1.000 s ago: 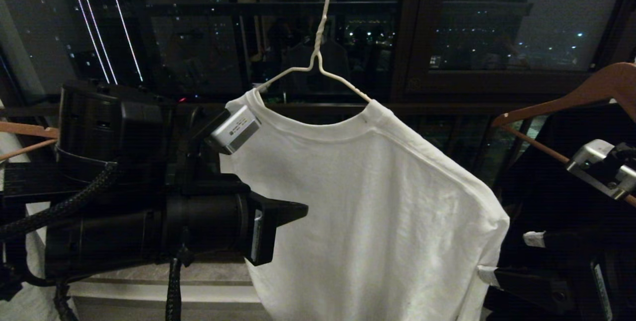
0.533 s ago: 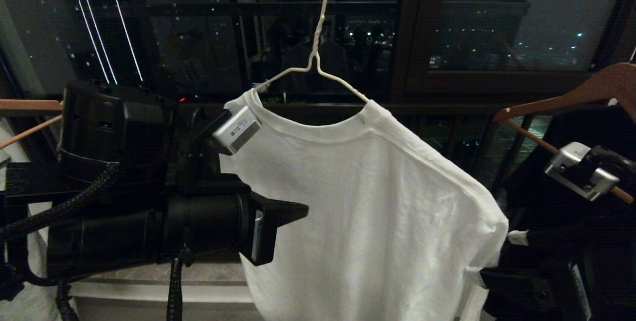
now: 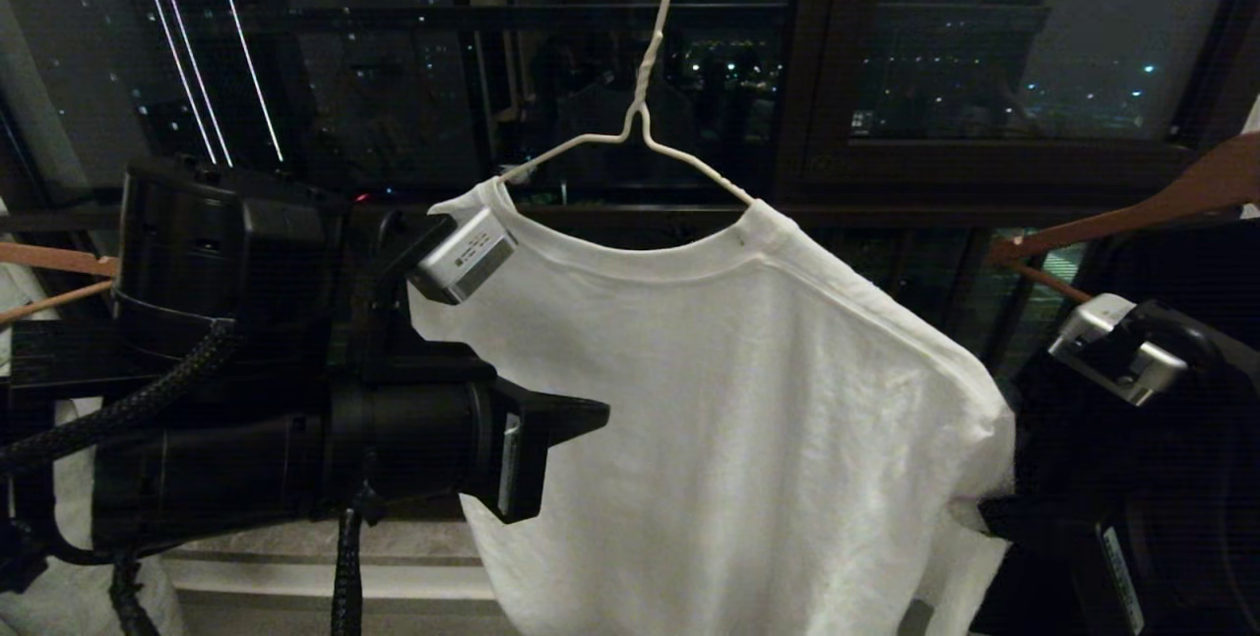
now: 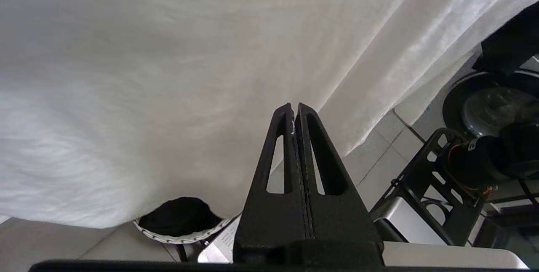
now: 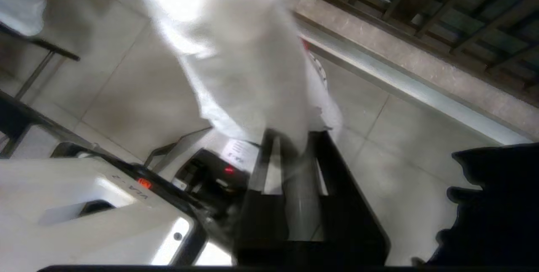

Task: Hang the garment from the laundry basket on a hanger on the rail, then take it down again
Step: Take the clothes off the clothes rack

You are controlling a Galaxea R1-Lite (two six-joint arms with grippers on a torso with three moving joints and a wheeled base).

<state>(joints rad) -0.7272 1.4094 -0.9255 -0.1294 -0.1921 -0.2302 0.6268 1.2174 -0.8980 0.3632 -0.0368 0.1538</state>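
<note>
White T-shirt [image 3: 728, 400] hangs on the wire hanger [image 3: 640, 114]. My right gripper [image 5: 294, 145] has just clamped its sleeve; left gripper [image 4: 294, 110] stays shut, empty. I judge removal begins.

Only legible text — "VIA - 2" on white robot body [image 5: 97, 204].

L gripper [image 4: 294, 110] closed tight; R gripper [image 5: 294, 139] clamped.

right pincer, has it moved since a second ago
Yes. In the head view the right pincer has crept left against the window frame and shut on the white T-shirt at its sleeve edge.
</note>
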